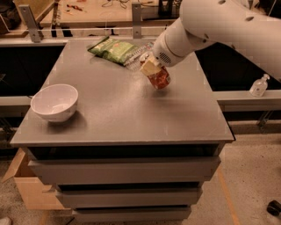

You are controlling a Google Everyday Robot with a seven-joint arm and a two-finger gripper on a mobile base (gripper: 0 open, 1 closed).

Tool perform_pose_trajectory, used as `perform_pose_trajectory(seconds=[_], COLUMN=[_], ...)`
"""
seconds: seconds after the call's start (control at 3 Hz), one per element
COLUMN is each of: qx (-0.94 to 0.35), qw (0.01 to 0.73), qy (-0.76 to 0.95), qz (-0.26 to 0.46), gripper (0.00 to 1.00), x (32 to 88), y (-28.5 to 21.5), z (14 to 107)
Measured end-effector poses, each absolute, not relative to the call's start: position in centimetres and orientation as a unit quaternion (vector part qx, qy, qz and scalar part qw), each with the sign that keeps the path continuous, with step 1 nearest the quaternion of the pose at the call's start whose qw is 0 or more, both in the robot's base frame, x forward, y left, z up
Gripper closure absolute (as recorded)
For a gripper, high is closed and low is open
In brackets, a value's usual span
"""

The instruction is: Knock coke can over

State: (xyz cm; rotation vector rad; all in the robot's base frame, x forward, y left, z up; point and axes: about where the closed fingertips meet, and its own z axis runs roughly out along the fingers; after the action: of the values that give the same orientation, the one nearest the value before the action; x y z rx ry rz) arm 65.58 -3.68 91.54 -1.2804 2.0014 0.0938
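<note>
Lab or workshop, by look of it. Far side: wooden workbench [88, 11] strewn with cables and tools, behind metal rail posts [29, 23]. Middle: grey metal drawer cabinet [123, 169]. Speckled hard floor [250, 176], cardboard box [26, 186] near left. My gripper [149, 67] over cabinet's far right, at tilted coke can [160, 79].
</note>
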Motion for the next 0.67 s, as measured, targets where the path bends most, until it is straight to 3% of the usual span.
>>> perform_pose_trajectory(seconds=[0.67], qx=[-0.613], qw=[0.259], qy=[0.747], qz=[0.02], gripper=[1.0], x=[64.1], y=[-1.5], z=[89.8])
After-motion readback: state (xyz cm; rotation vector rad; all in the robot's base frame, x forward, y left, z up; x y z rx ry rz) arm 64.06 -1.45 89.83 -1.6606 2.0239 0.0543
